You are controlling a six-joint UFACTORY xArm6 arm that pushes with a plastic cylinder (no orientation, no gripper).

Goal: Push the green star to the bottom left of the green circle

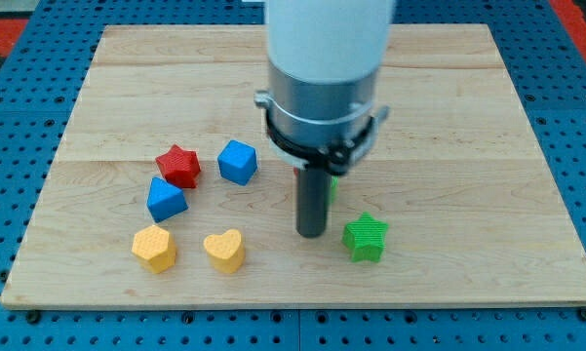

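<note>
The green star (366, 237) lies on the wooden board (468, 117) toward the view's lower right of centre. My tip (311, 233) rests on the board just to the star's left, a small gap between them. A sliver of green, the green circle (332, 186), shows right behind the rod, mostly hidden by it; it sits up and to the left of the star.
A red star (178, 166) and a blue cube (238, 162) lie left of centre. A second blue block (165, 199) sits below the red star. A yellow block (155, 248) and a yellow heart (224, 251) lie near the board's bottom edge.
</note>
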